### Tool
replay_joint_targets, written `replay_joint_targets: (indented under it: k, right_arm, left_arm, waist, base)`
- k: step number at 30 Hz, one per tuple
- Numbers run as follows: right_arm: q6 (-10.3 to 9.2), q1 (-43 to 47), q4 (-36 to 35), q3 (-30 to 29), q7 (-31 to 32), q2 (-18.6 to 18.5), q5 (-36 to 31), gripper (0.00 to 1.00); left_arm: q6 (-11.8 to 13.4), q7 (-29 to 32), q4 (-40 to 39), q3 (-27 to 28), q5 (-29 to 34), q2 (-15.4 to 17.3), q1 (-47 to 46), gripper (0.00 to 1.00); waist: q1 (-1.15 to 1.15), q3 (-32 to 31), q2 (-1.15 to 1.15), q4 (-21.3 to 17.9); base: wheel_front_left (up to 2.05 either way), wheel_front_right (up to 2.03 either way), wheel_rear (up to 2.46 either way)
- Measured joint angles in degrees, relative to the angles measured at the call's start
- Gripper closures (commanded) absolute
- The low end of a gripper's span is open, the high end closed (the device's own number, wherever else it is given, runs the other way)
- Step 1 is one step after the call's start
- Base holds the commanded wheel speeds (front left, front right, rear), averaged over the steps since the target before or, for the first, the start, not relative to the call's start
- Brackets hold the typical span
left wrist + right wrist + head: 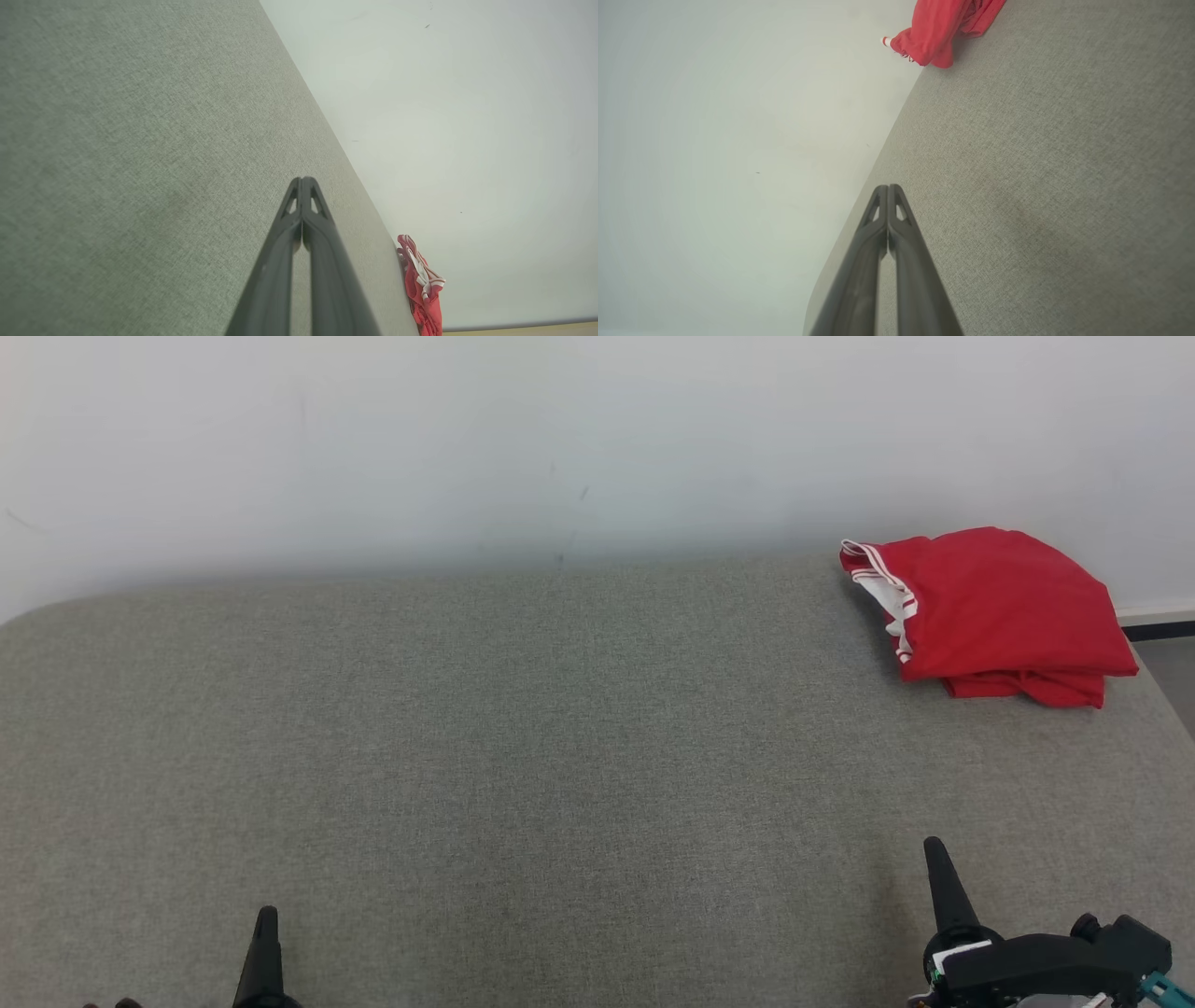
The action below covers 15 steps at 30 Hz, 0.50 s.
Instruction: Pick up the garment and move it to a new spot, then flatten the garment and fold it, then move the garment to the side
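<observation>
The red garment point(999, 607) lies folded on the grey tabletop point(523, 728), in the far right corner by the white wall point(560, 439). The left pincer point(268, 915) and the right pincer point(934, 847) are both closed tight and hold nothing, well apart from the garment.

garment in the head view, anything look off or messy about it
Only slightly. The red garment lies folded at the far right corner of the grey surface, but a lower layer pokes out past the front edge and the white-striped trim bunches on its left. No damage visible.
</observation>
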Motion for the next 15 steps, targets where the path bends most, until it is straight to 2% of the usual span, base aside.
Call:
replay_joint_targets:
  k: [15]
  right_arm:
    - [0.00, -0.9, -0.4, -0.9, 2.1, 0.0, 8.5, 1.00]
  left_arm:
    - [-0.8, 2.3, 0.0, 0.4, -8.5, 0.0, -1.3, 1.00]
  waist:
    - [0.00, 0.0, 0.00, -0.1]
  base:
    - [0.00, 0.00, 0.00]
